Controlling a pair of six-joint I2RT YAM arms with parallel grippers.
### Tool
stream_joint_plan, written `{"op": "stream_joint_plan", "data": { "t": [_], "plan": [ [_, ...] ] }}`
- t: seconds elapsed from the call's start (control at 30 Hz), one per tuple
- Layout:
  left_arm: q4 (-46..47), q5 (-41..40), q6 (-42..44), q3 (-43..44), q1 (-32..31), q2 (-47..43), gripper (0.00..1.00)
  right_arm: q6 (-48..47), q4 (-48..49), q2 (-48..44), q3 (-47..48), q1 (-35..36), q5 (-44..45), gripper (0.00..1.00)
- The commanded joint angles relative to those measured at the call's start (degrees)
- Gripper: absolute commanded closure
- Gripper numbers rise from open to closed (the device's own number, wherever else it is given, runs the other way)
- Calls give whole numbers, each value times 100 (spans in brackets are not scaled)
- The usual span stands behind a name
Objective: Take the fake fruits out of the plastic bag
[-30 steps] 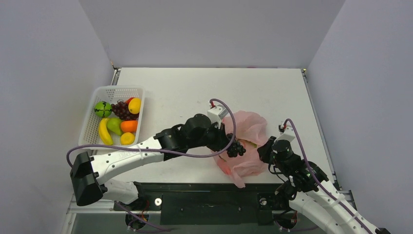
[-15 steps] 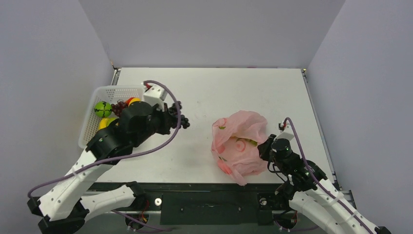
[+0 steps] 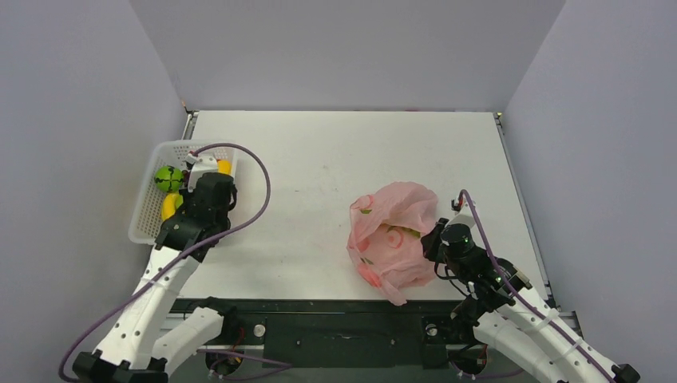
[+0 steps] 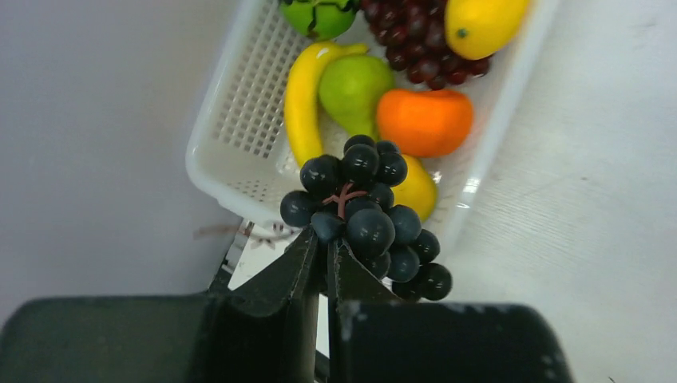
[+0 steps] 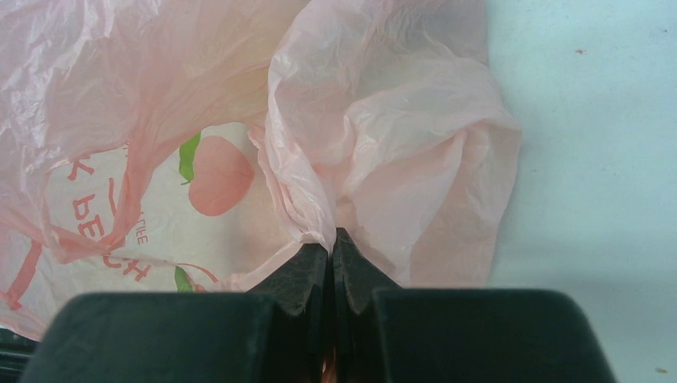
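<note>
My left gripper is shut on a bunch of dark purple grapes and holds it above the near end of the white mesh basket. In the top view the left gripper is over the basket. The basket holds a banana, a pear, an orange, a lemon, a small watermelon and red grapes. My right gripper is shut on a fold of the pink plastic bag, which lies crumpled at right centre of the table. No fruit shows inside it.
Grey walls close in the white table on the left, back and right. The basket stands against the left wall. A black rail runs along the table's near edge between the arm bases.
My left arm has swung from the bag leftward across the table, carrying the dark grapes, and is now over the basket. My right gripper has kept its hold on the bag.
</note>
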Motion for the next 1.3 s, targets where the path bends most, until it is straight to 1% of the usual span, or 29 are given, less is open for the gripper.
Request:
{"op": "stream_joint_plan", "data": {
  "t": [0.0,0.13,0.2,0.3,0.4,0.43,0.6,0.73,0.77,0.8,0.83,0.87,0.9,0.93,0.97,1.0,1.03,1.1,1.17,1.23,1.27],
  "plan": [
    [1394,551,298,-365,1292,119,100,-70,242,-42,46,-34,62,100],
    [2070,1189,214,-737,2077,482,100,-70,217,-103,47,-35,57,100],
    [2250,1347,171,-858,2287,665,100,-75,215,-86,65,-37,62,100],
    [2283,1326,-20,-935,2366,845,100,-83,203,-39,79,-43,67,100],
    [2285,1282,-202,-1048,2372,839,100,-71,204,-14,72,-45,97,100],
    [2330,1257,-226,-1146,2514,819,100,-71,203,1,76,-45,101,100],
    [2295,1296,-500,-1348,2661,814,100,-129,254,113,116,-53,90,100],
    [2277,1310,-477,-1437,2676,692,100,-161,267,208,155,-52,69,100],
    [2277,1308,-460,-1444,2676,615,95,-170,270,205,156,-53,65,100],
    [2270,1303,-441,-1446,2676,576,83,-168,272,201,153,-53,56,100],
    [2269,1293,-437,-1450,2673,479,78,-163,283,206,144,-53,59,100],
    [2266,1291,-424,-1454,2675,424,68,-161,287,193,147,-54,52,100],
    [2258,1307,-416,-1448,2675,318,62,-150,291,193,154,-54,48,100],
    [2237,1338,-403,-1427,2675,256,49,-145,295,198,165,-54,23,100],
    [2222,1409,-406,-1416,2676,118,43,-135,302,200,189,-51,4,100],
    [2195,1455,-418,-1392,2676,50,29,-134,305,198,205,-52,-7,100],
    [2179,1566,-431,-1372,2676,-92,20,-132,314,191,230,-53,-15,100],
    [2096,1801,-512,-1294,2678,-284,14,-143,356,201,274,-54,-7,100],
    [1957,2202,-575,-1175,2677,-471,12,-171,412,232,348,-54,44,100],
    [1808,2795,-688,-1060,2678,-609,12,-201,486,310,473,-51,91,100],
    [1755,3327,-741,-1013,2676,-686,12,-226,506,392,574,-52,98,100]
  ]
}}
